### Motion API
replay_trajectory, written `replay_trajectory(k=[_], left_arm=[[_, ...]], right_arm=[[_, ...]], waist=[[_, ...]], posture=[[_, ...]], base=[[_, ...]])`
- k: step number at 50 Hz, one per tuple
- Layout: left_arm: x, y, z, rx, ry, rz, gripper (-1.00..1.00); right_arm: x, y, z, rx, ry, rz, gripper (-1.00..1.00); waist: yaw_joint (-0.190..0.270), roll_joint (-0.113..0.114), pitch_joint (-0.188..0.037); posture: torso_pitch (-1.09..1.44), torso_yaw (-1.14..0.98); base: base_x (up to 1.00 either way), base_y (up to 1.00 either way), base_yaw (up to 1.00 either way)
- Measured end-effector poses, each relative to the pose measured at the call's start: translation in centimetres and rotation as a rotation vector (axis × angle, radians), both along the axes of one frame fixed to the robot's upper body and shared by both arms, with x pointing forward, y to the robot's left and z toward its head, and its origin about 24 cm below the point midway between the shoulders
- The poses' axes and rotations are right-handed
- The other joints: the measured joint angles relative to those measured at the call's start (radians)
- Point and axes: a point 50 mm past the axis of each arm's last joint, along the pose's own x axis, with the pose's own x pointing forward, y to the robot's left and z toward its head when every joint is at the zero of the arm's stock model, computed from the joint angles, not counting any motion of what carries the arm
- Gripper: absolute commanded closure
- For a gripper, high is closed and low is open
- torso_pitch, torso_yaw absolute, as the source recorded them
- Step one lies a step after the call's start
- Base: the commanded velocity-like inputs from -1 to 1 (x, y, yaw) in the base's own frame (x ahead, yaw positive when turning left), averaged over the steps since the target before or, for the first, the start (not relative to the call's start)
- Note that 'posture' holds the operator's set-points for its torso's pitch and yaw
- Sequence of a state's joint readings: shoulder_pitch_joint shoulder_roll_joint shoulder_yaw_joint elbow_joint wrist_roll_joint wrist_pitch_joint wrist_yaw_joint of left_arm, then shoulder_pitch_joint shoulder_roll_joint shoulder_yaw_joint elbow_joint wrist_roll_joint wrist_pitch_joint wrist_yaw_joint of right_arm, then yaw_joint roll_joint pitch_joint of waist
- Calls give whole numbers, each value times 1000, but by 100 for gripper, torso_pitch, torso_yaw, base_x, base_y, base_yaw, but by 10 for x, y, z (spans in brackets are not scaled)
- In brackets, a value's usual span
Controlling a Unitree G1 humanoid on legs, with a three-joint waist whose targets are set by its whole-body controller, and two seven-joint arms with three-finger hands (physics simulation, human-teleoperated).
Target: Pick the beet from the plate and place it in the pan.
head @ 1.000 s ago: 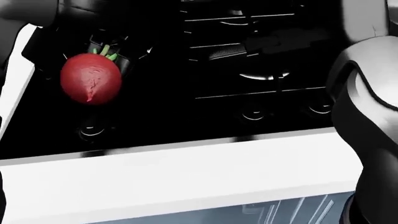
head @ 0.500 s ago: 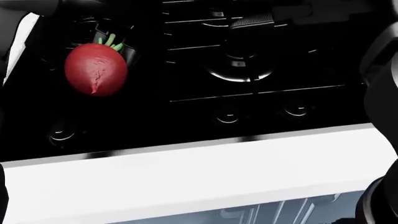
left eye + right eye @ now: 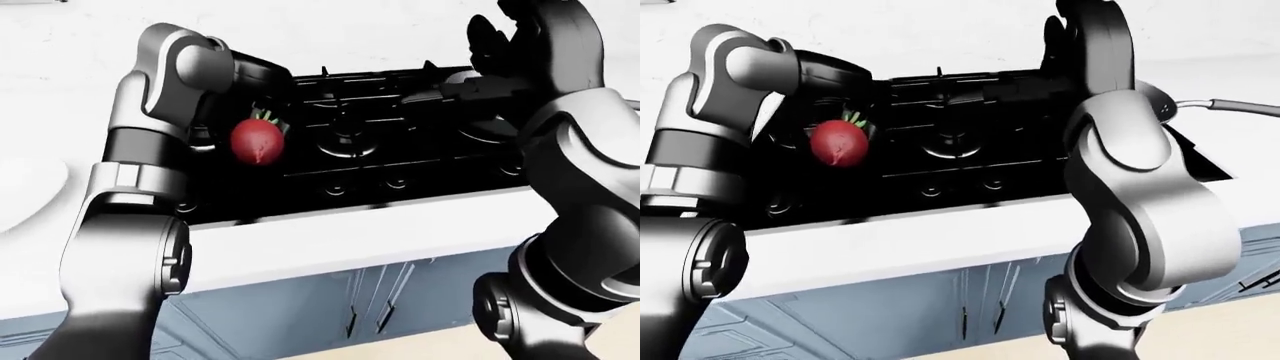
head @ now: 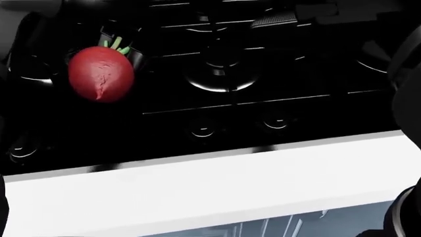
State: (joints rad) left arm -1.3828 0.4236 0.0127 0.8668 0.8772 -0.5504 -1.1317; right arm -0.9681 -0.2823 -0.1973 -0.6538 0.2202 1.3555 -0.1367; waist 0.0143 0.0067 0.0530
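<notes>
The red beet (image 3: 257,142), with green stalks on top, hangs above the left part of the black stove (image 3: 400,161). My left hand (image 3: 262,120) is shut on its stalk end; the dark fingers blend into the stove. In the head view the beet (image 4: 100,73) sits upper left. A dark pan handle (image 3: 470,88) sticks out past the stove's right side, and the pan body is mostly hidden behind my right arm. My right hand (image 3: 510,34) is raised at the top right, fingers spread, holding nothing. A white plate (image 3: 20,195) shows at the left edge.
A white counter (image 3: 330,232) runs below the stove, with blue-grey cabinet doors (image 3: 370,300) under it. Stove knobs (image 4: 201,129) line the stove's lower edge. My right forearm (image 3: 1140,187) fills much of the right-eye view.
In the head view the stove and its knobs have slid left, so the camera shifted right. The beet keeps its place in view, carried right over the stove. My right arm has moved a little right in that view.
</notes>
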Motion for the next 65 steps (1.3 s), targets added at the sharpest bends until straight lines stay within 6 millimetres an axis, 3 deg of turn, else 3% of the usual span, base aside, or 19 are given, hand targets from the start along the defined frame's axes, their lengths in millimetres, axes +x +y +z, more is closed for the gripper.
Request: replay_trajectory(k=[4,6,9,13,16,18,20,24,30,33,35,39,44,48,49,52,59,63,65], left_arm=[[0,0,2,-1,-6,-2,100],[0,5,-2,-3,9,13,100],[2,8,-10,10,46,30,100],[1,5,-4,10,27,20,100],[0,5,-3,4,13,14,100],[0,4,-3,6,14,10,100],[0,-2,-7,8,24,-6,100],[0,-4,-13,19,46,-14,100],[-1,0,-4,7,19,1,100],[-1,0,-2,5,13,-1,100],[-1,3,-4,3,19,10,100],[2,8,-13,17,61,33,100],[1,7,-7,12,35,24,100],[-1,6,-1,10,20,19,100],[-1,2,-2,8,21,9,100],[0,-5,-8,19,39,-12,100],[-1,1,-1,8,16,4,100],[-1,0,-2,5,18,2,100],[0,4,-5,2,27,13,100]], right_arm=[[-1,2,2,-2,-7,7,-100],[0,6,-1,-8,6,26,-100],[1,8,-4,-16,23,44,-100],[1,5,0,-9,6,30,-100],[-1,7,1,-11,-6,33,-100],[-1,6,2,-11,-10,31,-100],[0,2,-1,-4,1,13,-100],[1,-1,-1,2,13,-10,-100],[0,1,-1,-3,3,2,-100],[0,1,1,-4,0,6,-100],[0,5,-1,-7,1,21,-100],[1,8,-3,-18,21,43,-100],[0,6,1,-11,-4,30,-100],[-1,4,2,-10,-8,27,-100],[-1,2,1,-6,-6,17,-100],[1,-4,-2,8,17,-13,-100],[0,1,0,-3,-2,2,-100],[0,1,0,-5,-3,4,-100],[0,4,-2,-8,2,19,-100]], waist=[[-6,54,-8],[0,33,-3],[-3,31,-4],[-8,-1,-2],[-3,-35,-6],[-3,-77,-13],[-17,-59,-5],[-13,-48,-6],[-1,7,1],[-5,52,-6],[4,36,-2],[-2,30,-6],[-5,-19,-2],[-3,-74,-12],[-10,-61,-5],[-16,-52,-2],[0,-3,0],[-4,50,-6],[6,36,-2]], posture=[[0,0],[0,0],[0,0],[0,0],[0,0],[0,0],[0,0],[0,0],[0,0],[0,0],[0,0],[0,0],[0,0],[0,0],[0,0],[0,0],[0,0],[0,0],[0,0]], base=[[0,-7,0],[0,-7,0],[0,-7,0],[0,-7,0],[0,-7,0],[0,-7,0],[0,-7,0],[0,-6,0],[0,-7,0],[0,-7,0],[0,-7,0],[0,-8,0],[0,-7,0],[0,-7,0],[0,-8,0],[0,-7,0],[0,-6,0],[0,-7,0],[0,-7,0]])
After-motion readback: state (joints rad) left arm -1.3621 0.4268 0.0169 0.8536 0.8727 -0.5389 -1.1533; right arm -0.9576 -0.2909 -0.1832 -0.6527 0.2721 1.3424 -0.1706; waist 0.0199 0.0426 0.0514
